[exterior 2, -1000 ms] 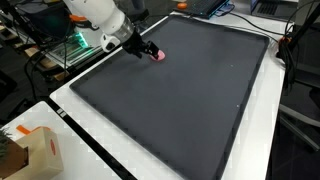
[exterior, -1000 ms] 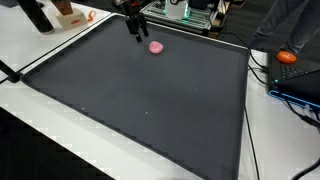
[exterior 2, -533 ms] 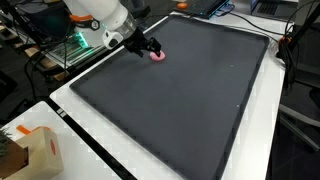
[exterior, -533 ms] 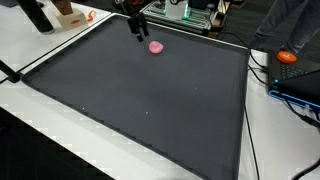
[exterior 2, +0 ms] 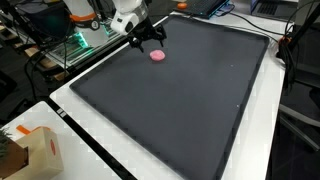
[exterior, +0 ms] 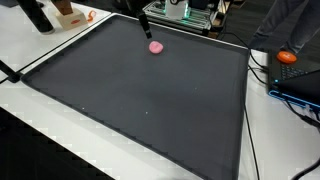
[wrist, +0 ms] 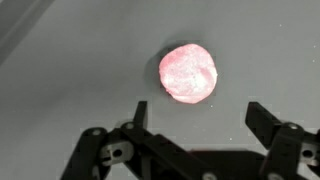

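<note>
From my remote station, the gripper [exterior 2: 148, 38] hangs above the black mat [exterior: 150, 110], fingers [wrist: 139, 112] spread wide and empty; the pink lump [exterior 2: 157, 56] lies on the mat at its five o'clock in an exterior view, untouched, near the far edge.

A white desk [exterior: 45, 45] carries a large dark grey mat [exterior: 150, 105] that covers most of its top. A small, round pink lump [wrist: 188, 73] lies on the mat just ahead of the end effector [wrist: 198, 108], not touching it.
</note>
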### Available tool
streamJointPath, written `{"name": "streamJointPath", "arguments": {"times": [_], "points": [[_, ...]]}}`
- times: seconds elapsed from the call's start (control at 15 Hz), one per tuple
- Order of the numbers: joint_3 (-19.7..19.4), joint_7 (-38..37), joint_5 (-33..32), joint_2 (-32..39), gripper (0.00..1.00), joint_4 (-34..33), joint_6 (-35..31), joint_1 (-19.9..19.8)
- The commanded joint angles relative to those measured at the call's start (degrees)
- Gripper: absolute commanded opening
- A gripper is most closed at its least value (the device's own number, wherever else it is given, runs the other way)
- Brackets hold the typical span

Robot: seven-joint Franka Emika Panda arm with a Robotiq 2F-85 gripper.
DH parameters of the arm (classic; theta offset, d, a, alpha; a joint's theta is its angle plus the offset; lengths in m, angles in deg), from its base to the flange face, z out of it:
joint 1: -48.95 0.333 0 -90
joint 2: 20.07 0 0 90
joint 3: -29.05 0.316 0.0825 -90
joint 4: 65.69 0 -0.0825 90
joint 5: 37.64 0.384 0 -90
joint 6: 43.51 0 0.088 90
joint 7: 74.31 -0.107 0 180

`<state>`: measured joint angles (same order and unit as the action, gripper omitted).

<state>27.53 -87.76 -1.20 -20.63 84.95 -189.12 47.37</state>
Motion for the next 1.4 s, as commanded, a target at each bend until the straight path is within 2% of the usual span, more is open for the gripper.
{"name": "streamJointPath", "arguments": {"times": [0.0,0.47,0.8,0.87,1.2,1.33], "points": [[1.41,-1.90,-10.75,-4.76,1.00,-0.03,5.49,1.22],[4.75,2.65,-23.18,-8.19,1.00,-6.23,17.64,3.96],[5.88,9.23,-30.13,-8.05,1.00,-9.32,21.09,5.06],[5.54,7.15,-27.44,-7.74,1.00,-8.80,19.45,4.91],[5.74,8.87,-28.85,-7.72,1.00,-9.32,19.76,5.11],[5.28,10.35,-27.69,-5.72,1.00,-7.88,16.99,4.94]]}}
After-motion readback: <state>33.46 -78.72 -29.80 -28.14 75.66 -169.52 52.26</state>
